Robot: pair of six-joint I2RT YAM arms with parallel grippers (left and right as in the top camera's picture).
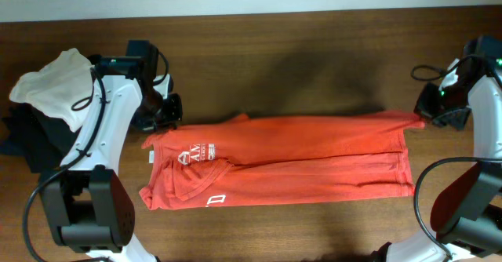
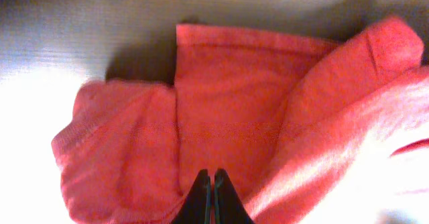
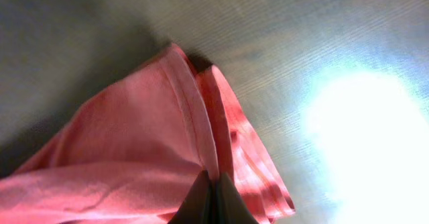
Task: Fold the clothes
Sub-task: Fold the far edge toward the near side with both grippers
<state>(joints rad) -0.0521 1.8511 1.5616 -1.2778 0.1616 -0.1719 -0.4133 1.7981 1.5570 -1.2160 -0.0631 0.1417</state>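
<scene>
The red-orange T-shirt (image 1: 314, 160) lies on the wooden table, folded lengthwise into a long band, with white lettering (image 1: 196, 154) and a small white neck tag (image 1: 147, 158) at its left end. My left gripper (image 1: 162, 125) is at the shirt's far left corner. In the left wrist view its fingers (image 2: 211, 178) are shut on bunched red cloth (image 2: 228, 103). My right gripper (image 1: 423, 117) holds the far right corner, which is pulled into a point. In the right wrist view its fingers (image 3: 216, 180) pinch the hem folds (image 3: 134, 143).
A white folded garment (image 1: 51, 85) lies on black folded garments (image 1: 20, 140) at the far left, behind my left arm. Bare brown table (image 1: 298, 66) stretches behind the shirt to a pale wall strip. A narrow strip of table shows in front of the shirt.
</scene>
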